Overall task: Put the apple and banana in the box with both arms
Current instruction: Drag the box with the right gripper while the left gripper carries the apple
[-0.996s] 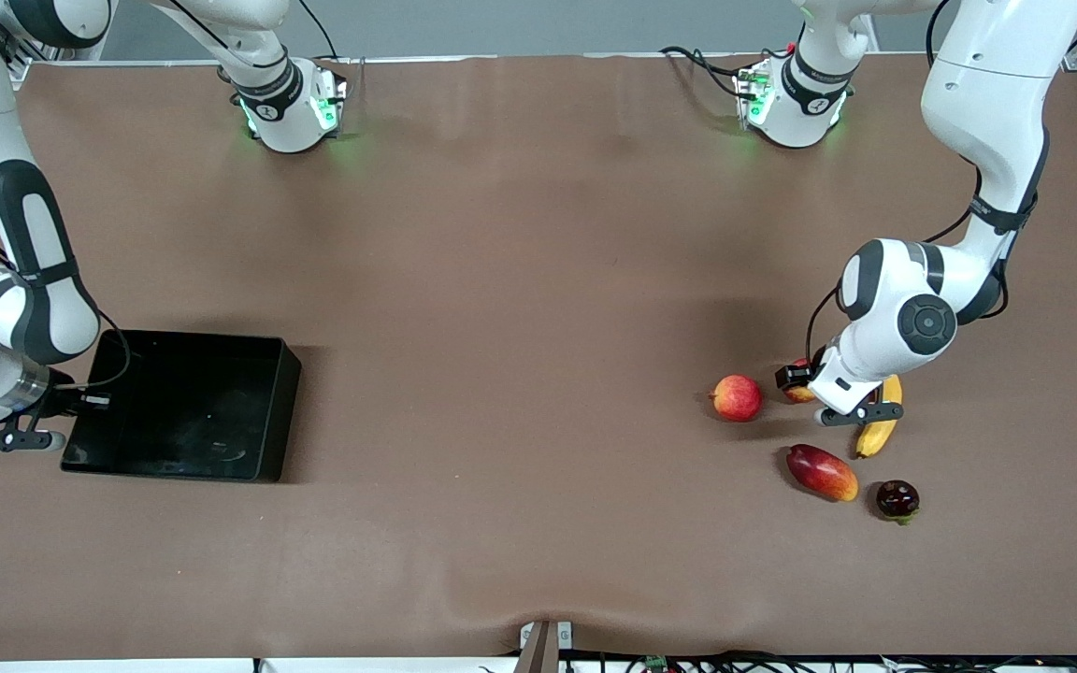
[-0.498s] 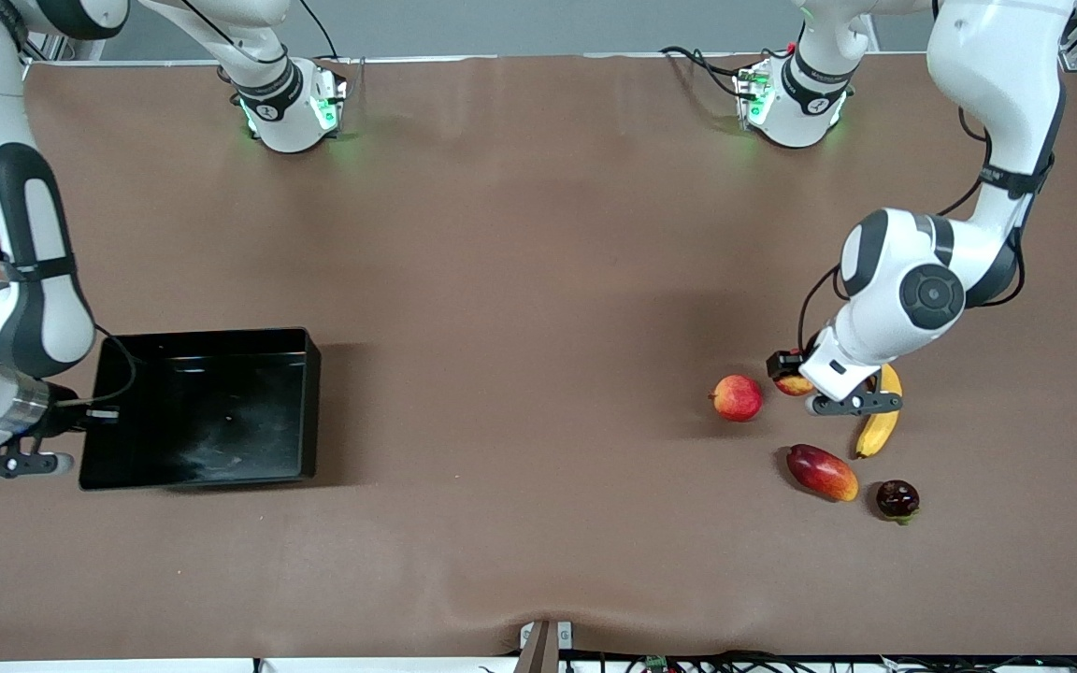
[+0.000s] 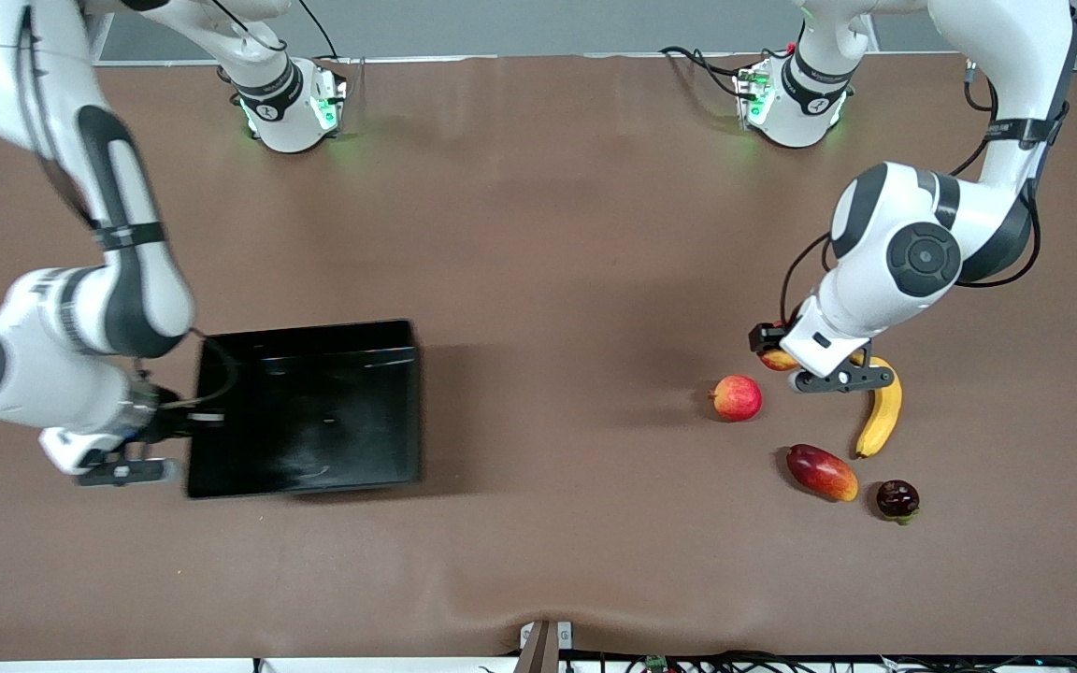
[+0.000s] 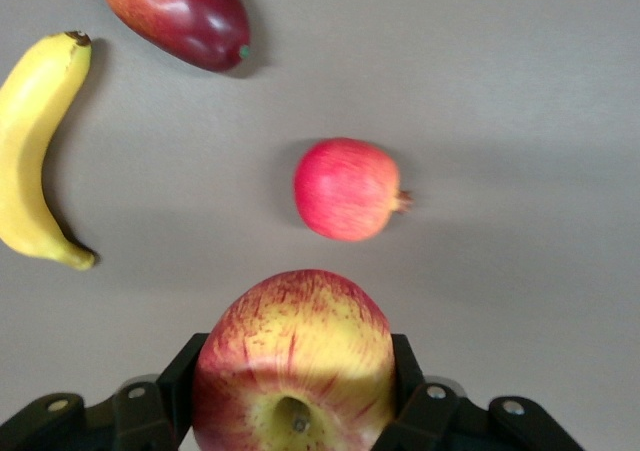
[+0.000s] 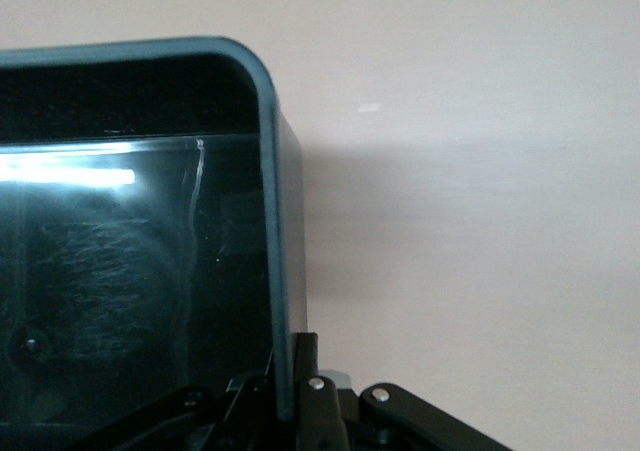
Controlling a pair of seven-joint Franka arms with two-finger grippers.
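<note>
Banana [image 3: 881, 409] toward left arm's end, box [image 3: 305, 407] well apart toward right arm's

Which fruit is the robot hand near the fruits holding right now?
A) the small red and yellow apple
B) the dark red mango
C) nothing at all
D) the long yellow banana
A: the left gripper has its fingers on either side of the apple, while the banana lies on the table.
</note>
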